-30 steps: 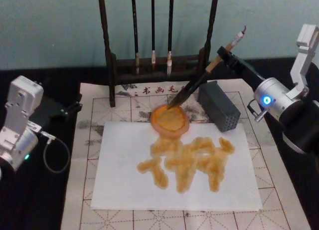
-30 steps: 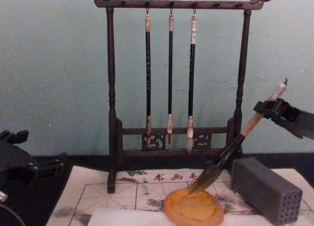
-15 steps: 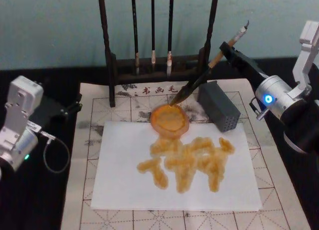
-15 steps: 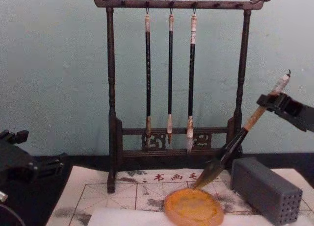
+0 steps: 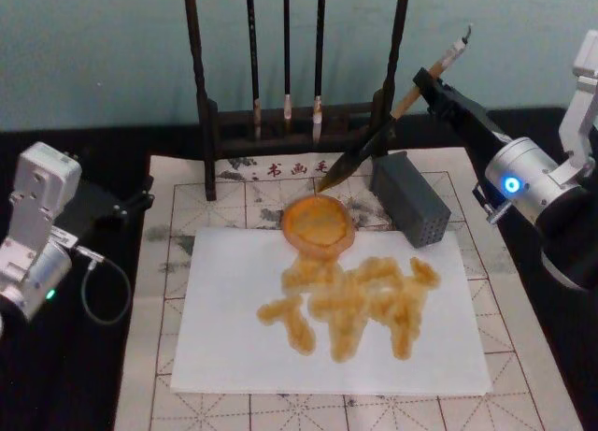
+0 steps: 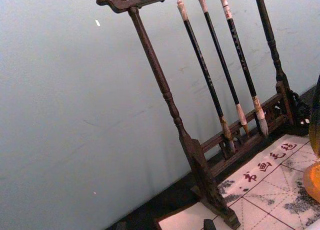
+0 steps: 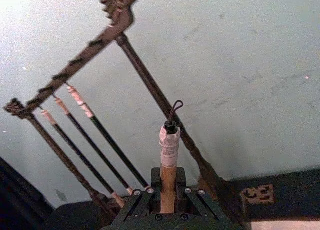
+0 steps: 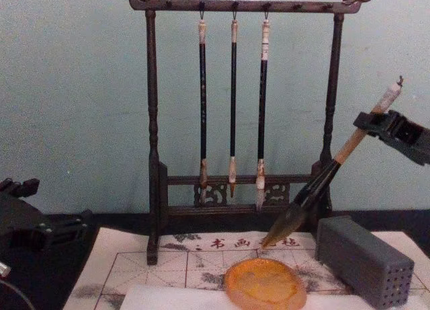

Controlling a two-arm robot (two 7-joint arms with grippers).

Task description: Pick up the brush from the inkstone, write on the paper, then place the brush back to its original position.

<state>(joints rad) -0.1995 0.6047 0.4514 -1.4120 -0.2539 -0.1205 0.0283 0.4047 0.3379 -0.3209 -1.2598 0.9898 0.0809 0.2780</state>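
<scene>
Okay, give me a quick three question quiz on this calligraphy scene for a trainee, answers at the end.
1. True or false: the tip of the brush touches the inkstone.
2. Which gripper holds the brush? A) left B) right
3. Fill in: ___ thin brushes hang on the rack.
Key: 1 false, it hangs above the inkstone. 2 B, the right gripper; the left gripper is parked at the left. 3 three.

The inkstone (image 5: 319,223) lies at the paper's (image 5: 224,337) far edge, left of the block (image 5: 409,199).
</scene>
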